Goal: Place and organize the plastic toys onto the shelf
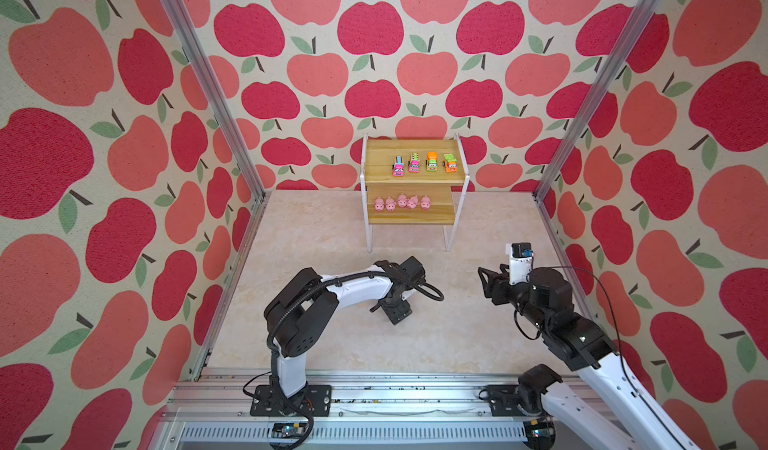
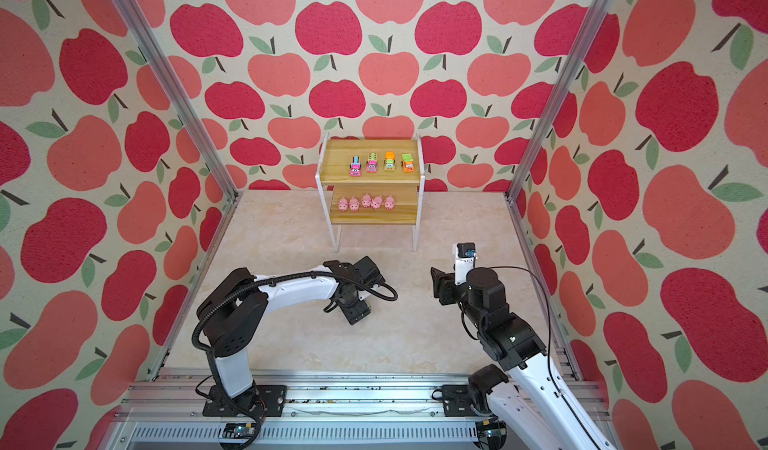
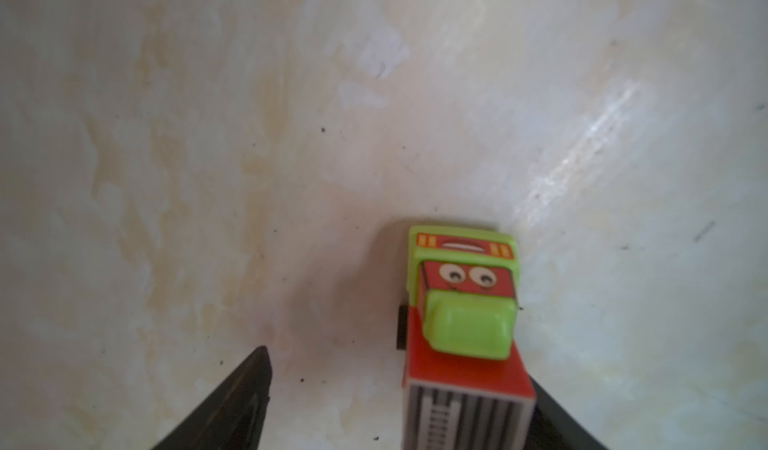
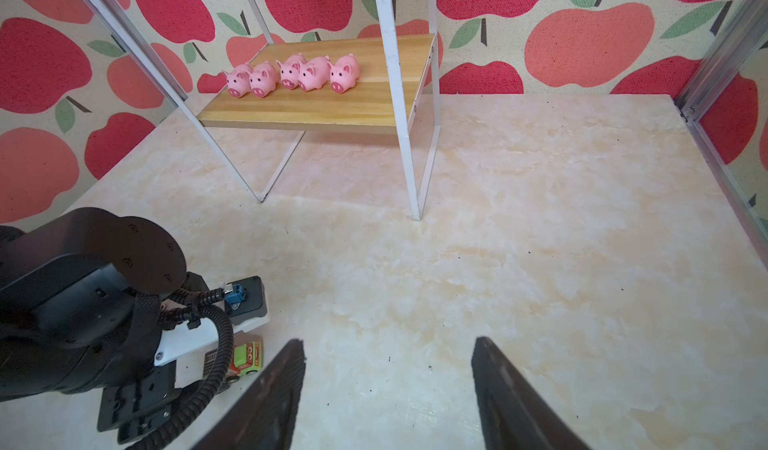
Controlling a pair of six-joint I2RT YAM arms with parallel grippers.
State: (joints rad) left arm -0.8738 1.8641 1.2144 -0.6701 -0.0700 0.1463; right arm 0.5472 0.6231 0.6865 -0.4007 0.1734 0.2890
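Observation:
A small toy truck (image 3: 465, 327) with a red body, lime-green cab and grey striped back stands on the table, also visible in the right wrist view (image 4: 245, 354). My left gripper (image 3: 399, 369) points down over it and is open: one finger (image 3: 245, 389) stands well clear of the truck, and the other lies close against its side. In both top views the left wrist (image 1: 395, 302) hides this truck. The shelf (image 1: 382, 153) (image 2: 336, 157) holds several trucks (image 1: 424, 163) on top and several pink pigs (image 1: 401, 202) (image 4: 291, 74) below. My right gripper (image 4: 387, 342) (image 1: 484, 279) is open and empty.
The shelf stands against the back wall on thin white legs (image 4: 411, 157). Apple-patterned walls and aluminium posts (image 1: 557, 169) enclose the marble-look table (image 1: 324, 240). Both arm bases sit on a rail (image 1: 374, 389) at the front edge.

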